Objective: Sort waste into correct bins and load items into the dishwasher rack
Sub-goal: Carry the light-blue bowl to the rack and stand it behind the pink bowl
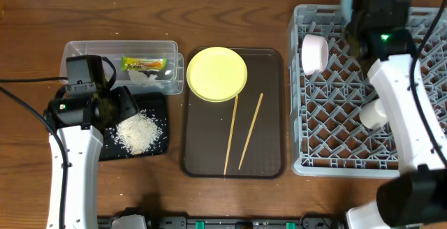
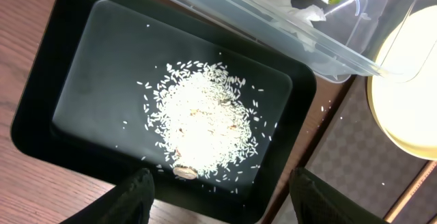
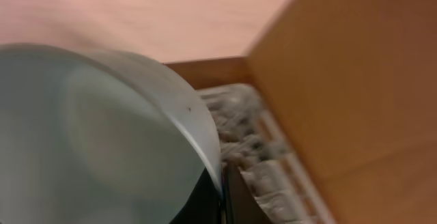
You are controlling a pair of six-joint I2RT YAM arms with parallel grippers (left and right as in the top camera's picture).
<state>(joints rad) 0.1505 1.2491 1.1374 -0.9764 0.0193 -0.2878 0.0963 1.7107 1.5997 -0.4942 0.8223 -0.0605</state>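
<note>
Two pincers: left gripper hung spread and empty over loose white rice grains in flat black rectangular tray; right gripper pinched rim of light blue round bowl.
Bowl's place: upper right of overhead frame, above large square grey plastic rack.
Doing it well: judged best tipped on edge between pegs, clear of round white bowl, lowered before release.
Writing: none was legible; green-and-orange snack wrapper print too small.
</note>
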